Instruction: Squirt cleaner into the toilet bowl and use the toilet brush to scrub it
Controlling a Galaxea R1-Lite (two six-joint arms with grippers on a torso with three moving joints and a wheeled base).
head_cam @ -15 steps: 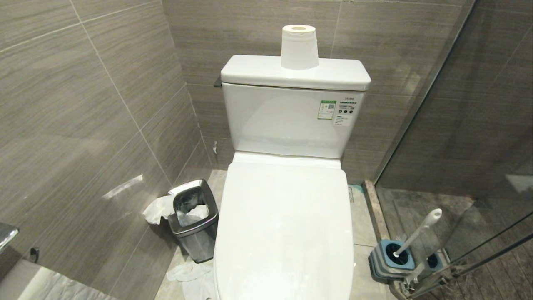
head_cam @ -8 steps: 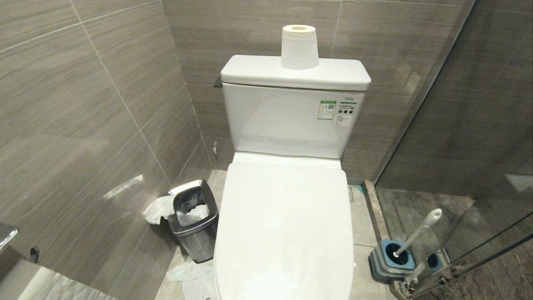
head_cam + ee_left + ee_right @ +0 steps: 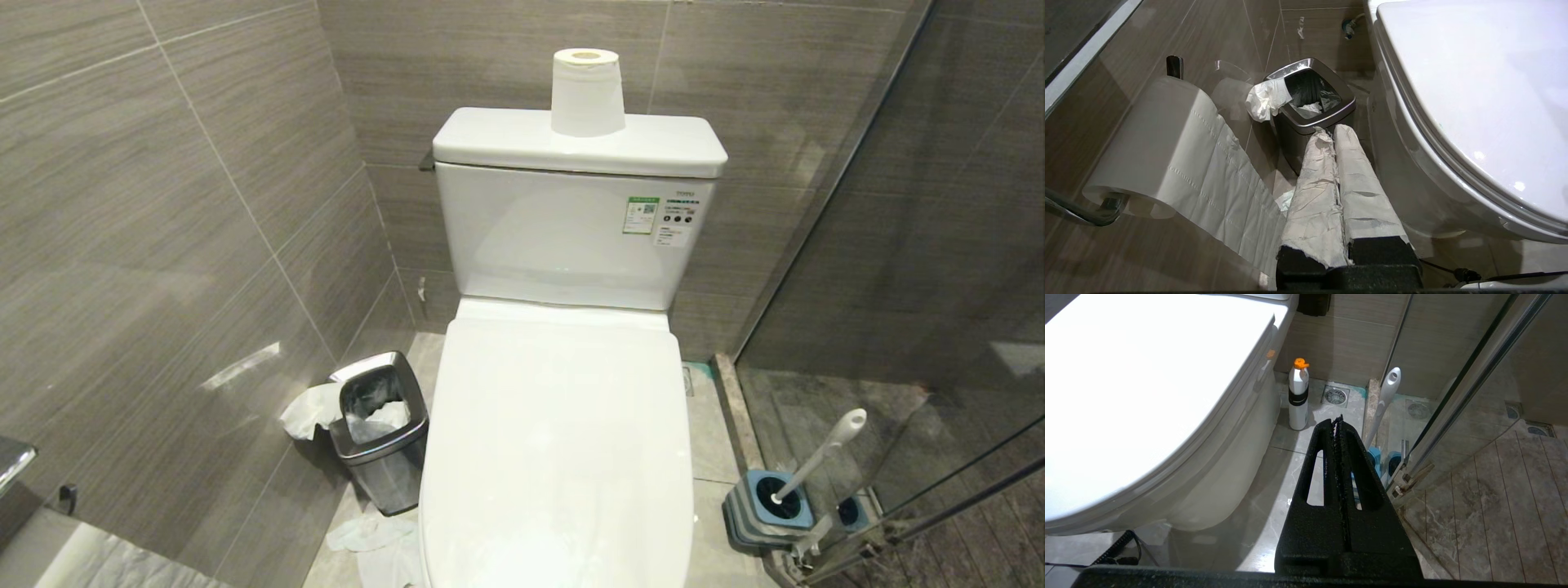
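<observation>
The white toilet [image 3: 555,441] stands before me with its lid down, so the toilet bowl is hidden. The toilet brush [image 3: 820,457] leans in a blue-and-grey holder [image 3: 767,506] on the floor to the toilet's right, its bristle head sunk out of sight. No cleaner liquid shows. A white bottle with an orange cap [image 3: 1298,396] stands on the floor beside the toilet [image 3: 1147,375], near the toilet brush [image 3: 1386,396]. My right gripper [image 3: 1337,420] hangs shut and empty, short of the bottle and brush. On the toilet's [image 3: 1474,81] other side my left gripper [image 3: 1329,130], its fingers wrapped in white paper, is shut and empty. Neither gripper shows in the head view.
A small steel bin [image 3: 380,429] with tissue in it sits left of the toilet, just ahead of the left gripper, and loose tissue [image 3: 367,535] lies on the floor. A paper roll [image 3: 587,91] stands on the tank; another roll [image 3: 1159,143] hangs on the left wall. A glass shower partition [image 3: 939,327] closes the right side.
</observation>
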